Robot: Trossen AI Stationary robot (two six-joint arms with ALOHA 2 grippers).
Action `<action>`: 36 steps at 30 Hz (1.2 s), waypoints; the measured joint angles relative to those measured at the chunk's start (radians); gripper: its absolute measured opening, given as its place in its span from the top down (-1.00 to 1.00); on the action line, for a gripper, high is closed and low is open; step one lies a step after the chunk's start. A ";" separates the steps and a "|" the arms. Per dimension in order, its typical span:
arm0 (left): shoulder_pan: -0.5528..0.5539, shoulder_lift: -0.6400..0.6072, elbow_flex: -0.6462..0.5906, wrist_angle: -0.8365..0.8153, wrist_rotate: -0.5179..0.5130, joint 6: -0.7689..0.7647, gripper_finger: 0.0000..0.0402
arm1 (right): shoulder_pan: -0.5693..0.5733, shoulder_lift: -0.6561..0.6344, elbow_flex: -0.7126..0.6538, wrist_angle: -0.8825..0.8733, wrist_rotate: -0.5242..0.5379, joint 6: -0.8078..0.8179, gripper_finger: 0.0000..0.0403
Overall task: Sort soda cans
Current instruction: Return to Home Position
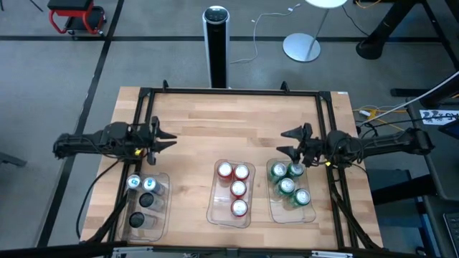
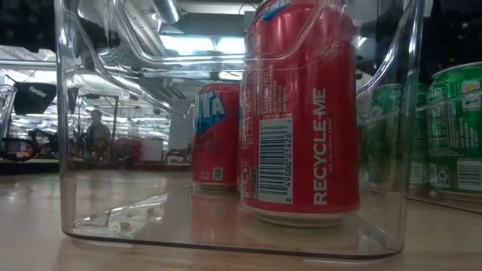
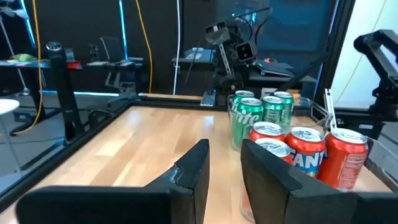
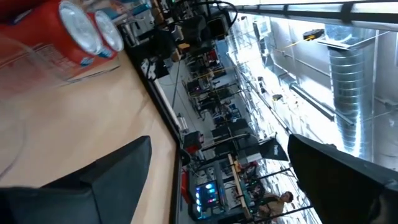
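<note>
Judging by how they sit, you have no can left to take up. All twelve stand upright in three clear trays (image 1: 159, 222) ranged along the table (image 1: 237, 115) edge at the bottom of the high view. The silver/black cans (image 1: 147, 201) fill the tray toward the left corner, the red-and-white cans (image 1: 237, 188) the middle tray, and the green cans (image 1: 287, 185) the tray toward the right corner.

Should you need to shift one, treat it as a smooth, thin-walled cylinder. It is probably stiff under a moderate squeeze, likely to dent under a hard one, and slick on its painted side. You cannot tell whether the cans are full or empty, so allow for weight. Take hold across the body at about mid-height, or from above just under the rim. In each tray the cans stand touching or just beside one another, so a finger has little room between them.

Your left tool (image 1: 171, 139) hovers over bare table near the left edge, beyond the silver/black tray, fingers mostly shut and holding nothing. Your right tool (image 1: 282, 142) hangs near the right edge, just beyond the green tray, fingers spread wide, empty and touching nothing.
</note>
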 joint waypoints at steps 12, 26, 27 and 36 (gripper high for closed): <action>0.000 -0.075 -0.022 -0.025 -0.008 0.003 0.58 | -0.040 -0.135 -0.032 -0.010 0.095 -0.039 -0.87; 0.000 -0.075 -0.022 -0.041 -0.008 0.004 0.58 | -0.111 -0.503 -0.140 -0.145 -0.010 0.002 -0.87; 0.000 -0.075 -0.022 -0.041 -0.008 0.004 0.58 | -0.111 -0.522 -0.140 -0.163 -0.010 0.001 -0.87; 0.000 -0.075 -0.022 -0.040 0.000 0.001 0.58 | -0.111 -0.557 -0.141 -0.330 -0.008 -0.060 -0.87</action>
